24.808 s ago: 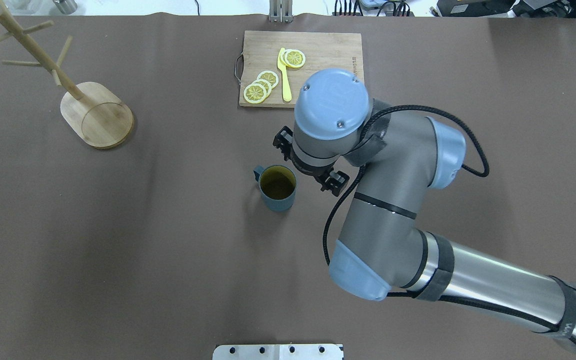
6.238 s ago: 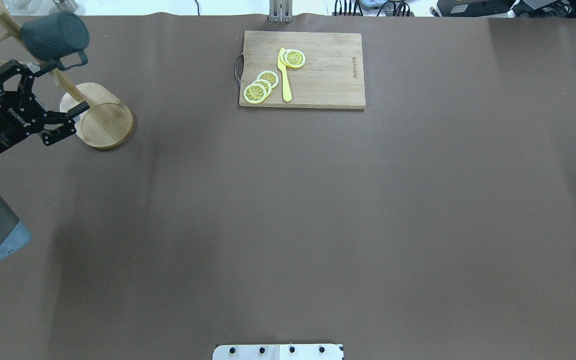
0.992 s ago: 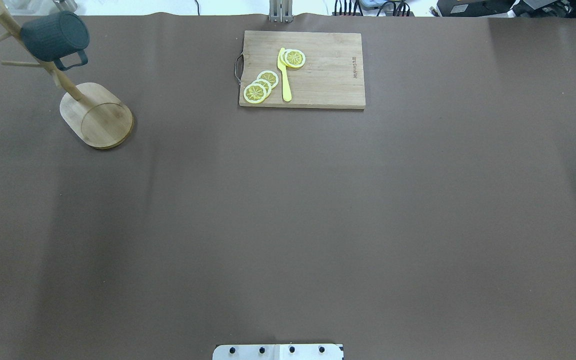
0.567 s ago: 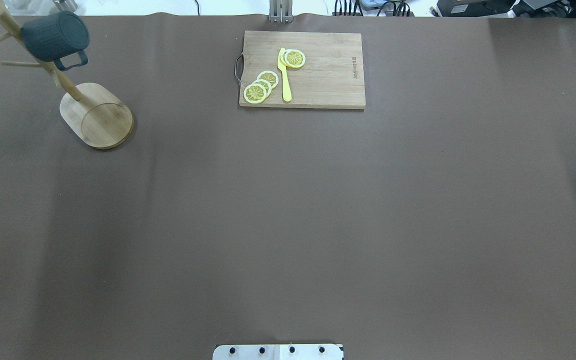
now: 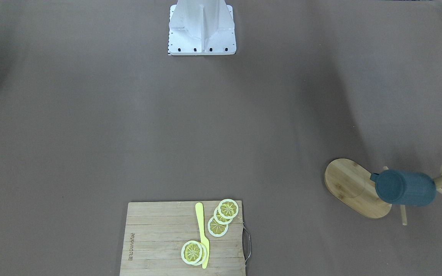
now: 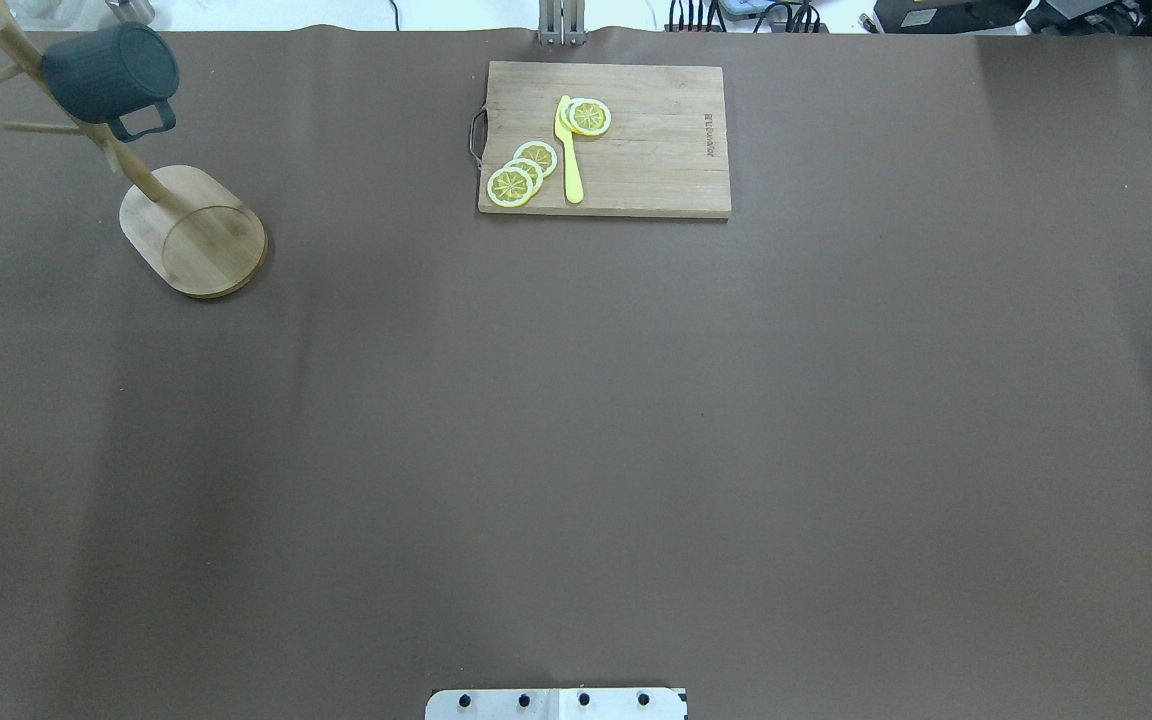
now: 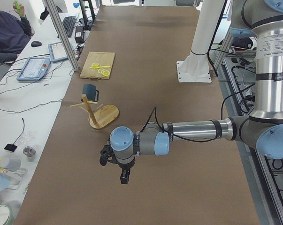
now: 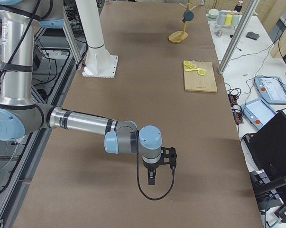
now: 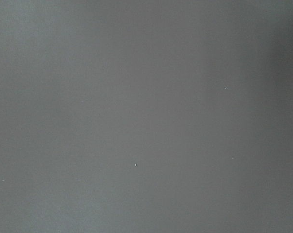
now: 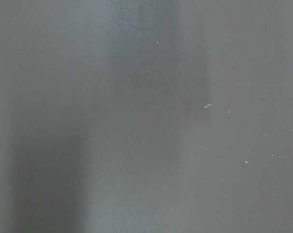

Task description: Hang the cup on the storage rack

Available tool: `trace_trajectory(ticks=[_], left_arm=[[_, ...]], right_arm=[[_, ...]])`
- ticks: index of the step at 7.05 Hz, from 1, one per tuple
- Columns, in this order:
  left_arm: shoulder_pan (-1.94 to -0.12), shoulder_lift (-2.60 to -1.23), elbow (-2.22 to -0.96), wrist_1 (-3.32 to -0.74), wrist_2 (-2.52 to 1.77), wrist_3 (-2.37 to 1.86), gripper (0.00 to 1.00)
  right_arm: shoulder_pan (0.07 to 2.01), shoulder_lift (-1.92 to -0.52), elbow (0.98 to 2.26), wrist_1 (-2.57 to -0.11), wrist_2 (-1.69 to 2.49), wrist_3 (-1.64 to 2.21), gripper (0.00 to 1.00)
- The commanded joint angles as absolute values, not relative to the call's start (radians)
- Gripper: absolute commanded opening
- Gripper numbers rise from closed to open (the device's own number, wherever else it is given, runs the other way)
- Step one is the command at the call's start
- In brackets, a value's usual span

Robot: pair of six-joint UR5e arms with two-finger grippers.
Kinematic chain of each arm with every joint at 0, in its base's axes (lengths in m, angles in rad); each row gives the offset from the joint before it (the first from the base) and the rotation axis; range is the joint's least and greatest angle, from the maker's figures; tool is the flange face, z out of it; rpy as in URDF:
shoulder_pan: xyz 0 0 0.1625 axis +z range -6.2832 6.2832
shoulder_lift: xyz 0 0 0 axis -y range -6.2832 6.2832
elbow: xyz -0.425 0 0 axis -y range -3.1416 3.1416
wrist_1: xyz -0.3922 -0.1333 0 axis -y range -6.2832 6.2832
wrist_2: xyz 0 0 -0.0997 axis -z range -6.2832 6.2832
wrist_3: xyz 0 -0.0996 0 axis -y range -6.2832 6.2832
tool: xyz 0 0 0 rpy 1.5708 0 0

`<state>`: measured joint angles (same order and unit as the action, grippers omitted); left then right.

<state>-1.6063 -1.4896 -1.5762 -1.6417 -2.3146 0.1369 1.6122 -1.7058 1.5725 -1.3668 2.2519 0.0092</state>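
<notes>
– Where the storage rack (image 6: 194, 238) stands, in the upper left of the overhead view, what is on it?
– The cup (image 6: 111, 72). It hangs high on the rack, on a peg beside the post. It is tipped onto its side and clear of the worktop (image 6: 576, 450). Its squared handle sits at the lower edge of the body in that view. In the front-facing view the same pair shows at the right edge, low in the frame, with the cup partly over the oval base.
– And the grippers?
– Both are well apart from the rack. The left gripper (image 7: 122, 173) is low in the middle of the left side view, pointing down over bare worktop. The right gripper (image 8: 153, 176) sits likewise in the lower middle of the right side view. Only the side views show them, and both stand wide open. Each wrist camera shows only a plain grey surface.
– Anything else?
– A cutting board (image 6: 656, 150) lies at the top centre of the overhead view, with lemon slices (image 6: 511, 186) and a yellow knife (image 6: 570, 160) on it. A person (image 7: 7, 35) sits at the upper left of the left side view
</notes>
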Motion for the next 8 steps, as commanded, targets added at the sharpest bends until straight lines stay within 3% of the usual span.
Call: trace_trajectory(ticks=[1, 8], left_arm=[[-1.621, -1.491, -1.617, -1.644, -2.313, 0.138, 0.99], [-1.621, -1.479, -1.618, -1.646, -2.312, 0.14, 0.99]], right_arm=[[1.612, -1.706, 1.571, -1.367, 2.252, 0.009, 1.0], [1.612, -1.716, 1.553, -1.312, 2.25, -0.002, 1.0]])
